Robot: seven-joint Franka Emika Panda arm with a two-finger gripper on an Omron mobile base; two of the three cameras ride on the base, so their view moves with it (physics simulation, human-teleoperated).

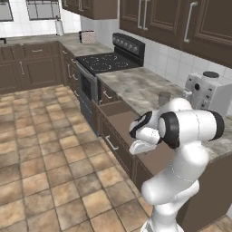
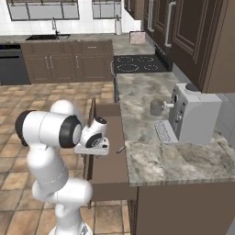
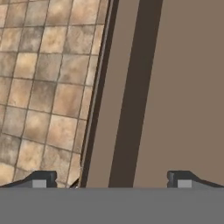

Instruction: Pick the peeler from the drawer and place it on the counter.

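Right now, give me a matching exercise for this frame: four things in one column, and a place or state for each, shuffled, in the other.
Things:
1. peeler
2. drawer
3. gripper
4. coffee machine

Places or states:
A. pulled out, with a brown floor
B. standing on the counter by the wall
C. lying in the drawer by the counter edge
D. open, above the drawer's front edge, nothing between the fingertips

Pairs: 1-C, 2-A, 3-D, 4-B
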